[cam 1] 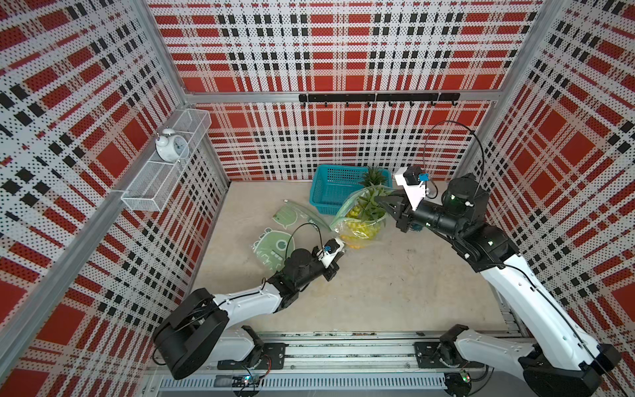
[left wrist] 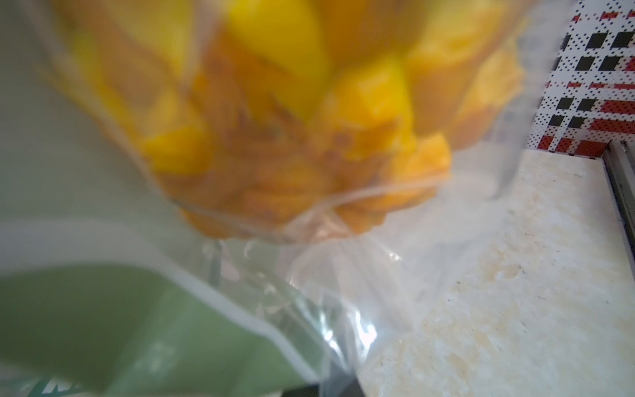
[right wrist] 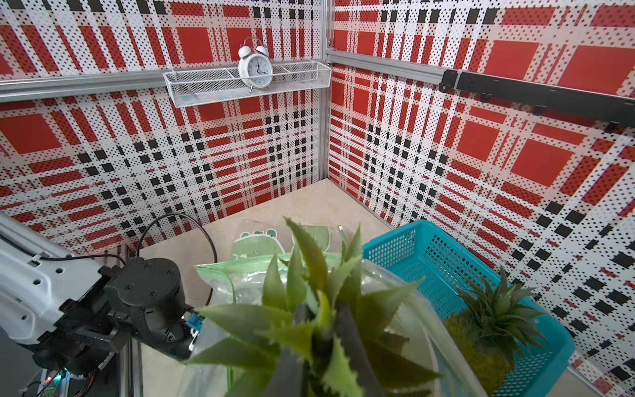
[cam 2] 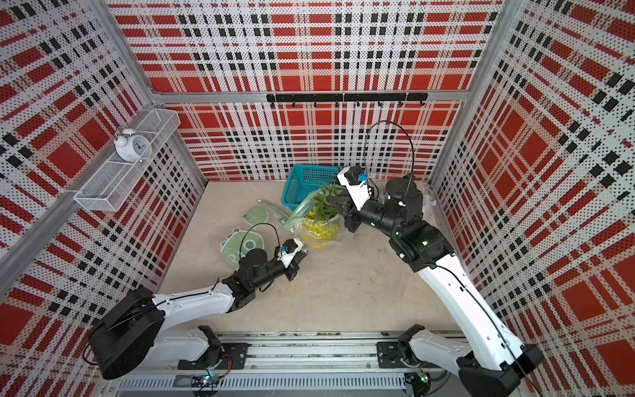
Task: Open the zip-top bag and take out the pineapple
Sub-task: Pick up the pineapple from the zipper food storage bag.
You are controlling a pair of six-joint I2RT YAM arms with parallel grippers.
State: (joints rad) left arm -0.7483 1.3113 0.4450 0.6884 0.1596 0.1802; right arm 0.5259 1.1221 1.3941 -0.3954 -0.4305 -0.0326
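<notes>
Bench, mid-extraction: my right tool (cam 1: pixel 382 200) is clamped shut on the crown leaves of the pineapple (cam 1: pixel 360 226), which stands inside the open-mouthed zip-top bag (cam 1: pixel 341 213). My left tool (cam 1: pixel 341 248), also shut, pinches the bag's bottom corner. In a top view the fruit's long axis runs from base at 7 o'clock to crown at 1 o'clock, toward my right arm. The teal basket (cam 1: pixel 330 192) crowds 11 o'clock; bare bench (cam 1: pixel 395 292) lies at 5 o'clock.
</notes>
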